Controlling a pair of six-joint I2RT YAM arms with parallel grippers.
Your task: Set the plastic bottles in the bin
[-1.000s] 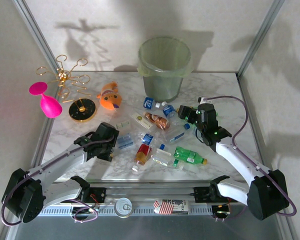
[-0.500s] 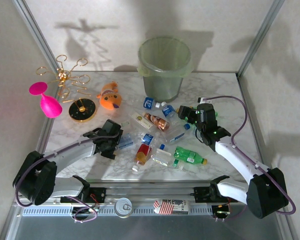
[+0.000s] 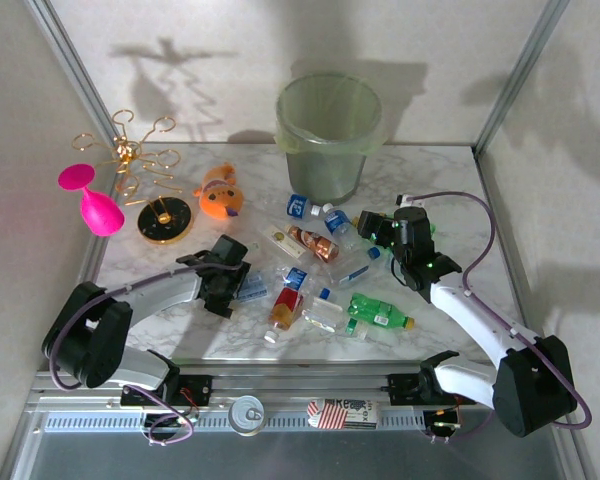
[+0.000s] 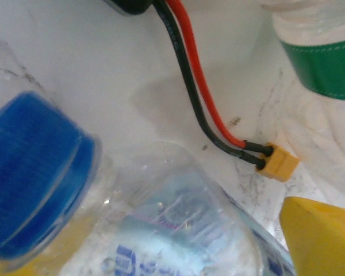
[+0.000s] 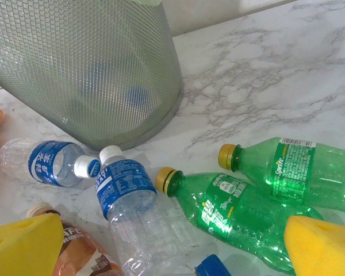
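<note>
Left gripper (image 3: 237, 287) straddles a clear blue-labelled plastic bottle (image 4: 178, 230), grip unclear up close; right gripper (image 5: 172, 244) gapes wide above green plastic bottles (image 5: 236, 213) lying beside the round pale-green translucent bin (image 5: 86, 63).

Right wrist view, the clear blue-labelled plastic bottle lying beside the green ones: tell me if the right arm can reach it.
Probably yes. The open right gripper hovers just short of the clear blue-labelled plastic bottle, which lies uncovered on the marble table. A green plastic bottle lying alongside might get nudged.
</note>
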